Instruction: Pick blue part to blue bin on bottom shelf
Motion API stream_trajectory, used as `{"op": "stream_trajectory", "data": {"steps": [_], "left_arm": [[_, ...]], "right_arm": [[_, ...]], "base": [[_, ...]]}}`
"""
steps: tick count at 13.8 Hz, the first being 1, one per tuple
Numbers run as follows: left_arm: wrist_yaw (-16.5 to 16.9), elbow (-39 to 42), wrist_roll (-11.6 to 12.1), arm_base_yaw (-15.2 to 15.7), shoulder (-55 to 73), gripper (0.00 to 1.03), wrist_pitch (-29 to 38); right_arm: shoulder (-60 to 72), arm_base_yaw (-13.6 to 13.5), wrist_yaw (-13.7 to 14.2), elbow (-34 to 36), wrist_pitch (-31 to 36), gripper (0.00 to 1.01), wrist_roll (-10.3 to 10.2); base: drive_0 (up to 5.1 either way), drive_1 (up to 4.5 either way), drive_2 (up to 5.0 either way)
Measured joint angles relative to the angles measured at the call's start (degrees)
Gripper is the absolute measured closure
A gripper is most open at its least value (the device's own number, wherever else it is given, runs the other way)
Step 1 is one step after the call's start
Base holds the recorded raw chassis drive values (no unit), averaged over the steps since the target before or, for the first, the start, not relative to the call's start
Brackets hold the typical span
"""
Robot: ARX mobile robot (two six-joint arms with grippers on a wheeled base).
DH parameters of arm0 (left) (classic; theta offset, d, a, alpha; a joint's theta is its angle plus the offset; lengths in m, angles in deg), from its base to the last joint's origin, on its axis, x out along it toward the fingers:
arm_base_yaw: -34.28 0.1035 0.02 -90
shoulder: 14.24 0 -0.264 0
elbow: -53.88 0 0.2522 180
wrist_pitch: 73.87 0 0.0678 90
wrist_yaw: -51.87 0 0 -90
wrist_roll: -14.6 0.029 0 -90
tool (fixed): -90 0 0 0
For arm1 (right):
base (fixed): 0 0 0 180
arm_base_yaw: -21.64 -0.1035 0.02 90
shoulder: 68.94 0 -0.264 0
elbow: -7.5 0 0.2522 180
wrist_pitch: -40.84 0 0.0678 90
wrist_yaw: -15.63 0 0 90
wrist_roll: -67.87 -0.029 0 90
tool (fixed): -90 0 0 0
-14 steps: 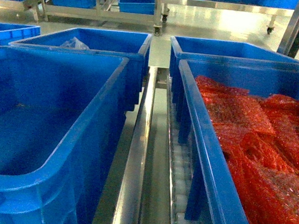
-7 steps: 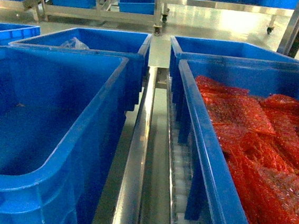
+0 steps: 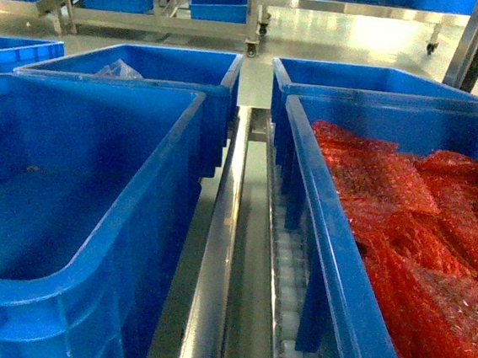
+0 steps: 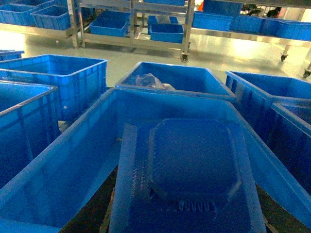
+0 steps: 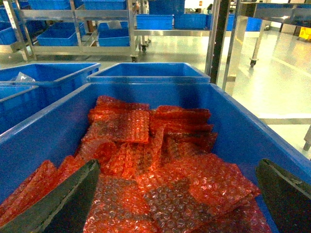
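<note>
In the left wrist view the blue part [image 4: 192,165], a dark blue blocky piece with an octagonal raised face, fills the space between my left gripper's [image 4: 187,211] dark fingers [image 4: 95,211]; the gripper is shut on it. It hangs over the blue bin [image 4: 68,165], whose smooth inside holds nothing but a tiny speck. In the head view that bin [image 3: 159,214] stands front left on the bottom shelf [image 3: 217,270], and neither gripper shows. My right gripper [image 5: 175,194] is open, fingers [image 5: 63,204] wide apart above red packets.
A like crate [image 3: 318,237] full of red bubble-wrap packets [image 3: 419,239] stands front right. Two more blue crates [image 3: 148,64] [image 3: 375,82] sit behind, one holding a clear bag [image 3: 118,70]. Steel rail and white rollers [image 3: 289,319] run between the crates. Racks with crates stand across the floor.
</note>
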Motion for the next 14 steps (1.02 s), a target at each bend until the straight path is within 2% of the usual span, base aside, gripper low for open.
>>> {"op": "stream_trajectory", "data": {"steps": [14], "left_arm": [[0.0, 0.0, 0.02, 0.0, 0.0, 0.6, 0.0]], "right_arm": [[0.0, 0.0, 0.0, 0.0, 0.0, 0.03, 0.0]], "base": [[0.0, 0.0, 0.0]]}}
